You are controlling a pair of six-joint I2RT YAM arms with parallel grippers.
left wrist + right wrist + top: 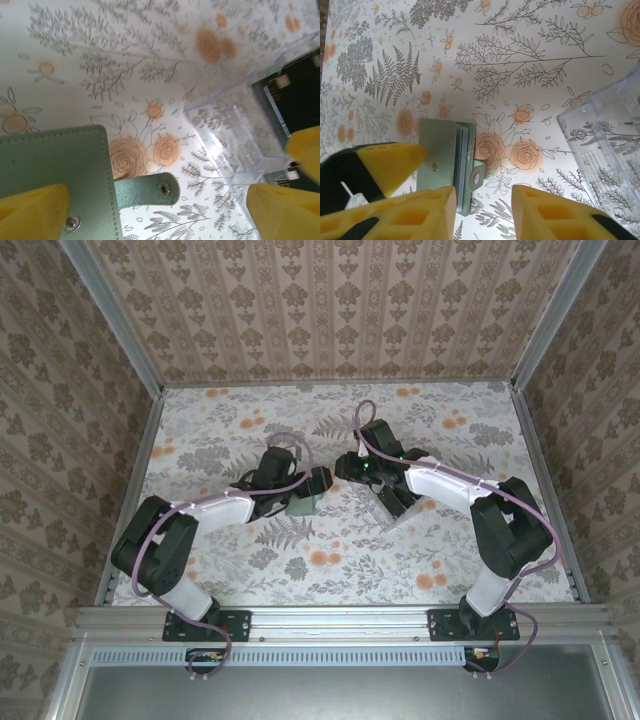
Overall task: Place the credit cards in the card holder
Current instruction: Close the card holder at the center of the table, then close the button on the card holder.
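- While the left gripper (157,200) stood spread as wide as it goes and gripped nothing, one finger hung over the card holder (55,160). In my judgement, the sound move was to press that case flat so it could not slide.
- Its arm reached forward and inward from the left base, with the wrist tipped down toward the table (330,560).
- The card holder lay near mid-table with its snap strap (150,190) undone, just left of a clear plastic box (235,135).
- The right gripper (482,212) was partly open, with bare table showing between its jaws and nothing held.
- The credit cards would go in best taken by a short edge and slid in level at the holder's open side.
- The right arm stretched inward from its base, its wrist above the box.
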